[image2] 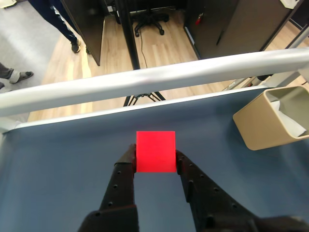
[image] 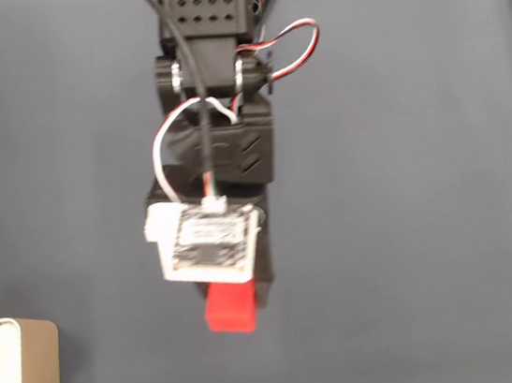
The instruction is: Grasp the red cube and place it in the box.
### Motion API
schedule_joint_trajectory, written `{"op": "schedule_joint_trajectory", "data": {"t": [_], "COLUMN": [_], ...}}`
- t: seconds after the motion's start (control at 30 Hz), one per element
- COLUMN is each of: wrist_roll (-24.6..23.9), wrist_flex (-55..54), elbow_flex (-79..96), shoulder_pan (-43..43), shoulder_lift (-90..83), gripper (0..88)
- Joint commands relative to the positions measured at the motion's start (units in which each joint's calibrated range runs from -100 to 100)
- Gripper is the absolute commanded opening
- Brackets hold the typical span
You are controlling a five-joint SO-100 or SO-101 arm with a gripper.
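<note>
Both jaws of the gripper (image2: 155, 157) are closed on the red cube (image2: 155, 152), one black finger pressed against each side of it in the wrist view, so the cube sits squarely between the fingertips with its front face fully showing. In the fixed view the red cube (image: 230, 309) pokes out from under the near end of the arm (image: 217, 112), just below a white-edged circuit board (image: 208, 243) mounted on the wrist; the gripper (image: 234, 300) itself is mostly hidden under that board. The cube is lifted off the surface.

The arm reaches in from the far edge of the fixed view, with black, white and red wires looping along it. Under everything lies a dark grey-blue table (image: 412, 228).

The box (image2: 270, 121), beige with a white inside, stands to the right of the cube in the wrist view, well apart from it, near the table's far edge. In the fixed view the box (image: 29, 365) sits at the near left corner, partly cut off by the frame edge.

Beyond the table in the wrist view runs a pale rail (image2: 145, 79), then a wooden floor (image2: 159, 46) with dark furniture.
</note>
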Motion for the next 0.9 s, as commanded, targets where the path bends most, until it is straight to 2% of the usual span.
{"op": "schedule_joint_trajectory", "data": {"t": [0.0, 0.87], "wrist_roll": [0.5, 1.9], "wrist_flex": [0.5, 0.6], "elbow_flex": [-6.9, -32.5], "shoulder_pan": [3.0, 15.5], "shoulder_lift": [1.3, 20.6], "gripper": [6.8, 6.9]}}
